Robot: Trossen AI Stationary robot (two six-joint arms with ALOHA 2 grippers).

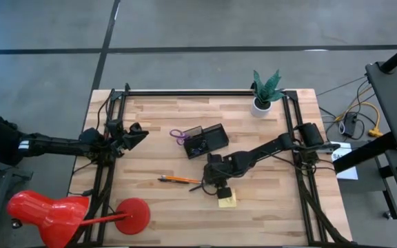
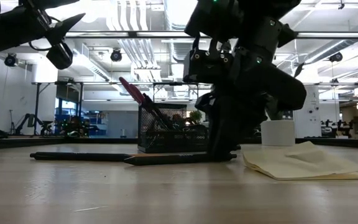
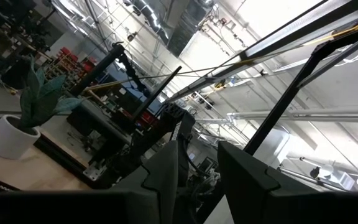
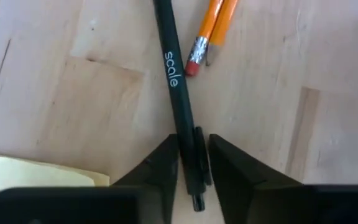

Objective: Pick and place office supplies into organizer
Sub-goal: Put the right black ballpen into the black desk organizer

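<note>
The left gripper (image 1: 138, 133) waits raised at the left edge of the worktop (image 1: 150, 200), its fingers (image 3: 166, 174) narrow and empty. In the middle, the organizer (image 1: 207, 140) already has the purple-handled scissors (image 1: 178, 135). The orange pencil (image 4: 215, 28) lies on the wood just beside the black pen (image 4: 178, 93). The right gripper (image 4: 193, 177) is low over the pen's clip end, fingers close on both sides of it, near the yellow sticky-note pad (image 1: 227, 199). Gripped so far from its middle, the pen may tilt or slip out when lifted.

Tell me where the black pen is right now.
The black pen lies on the table's middle front, between the right gripper fingers, beside the orange pencil and near the sticky-note pad.
</note>
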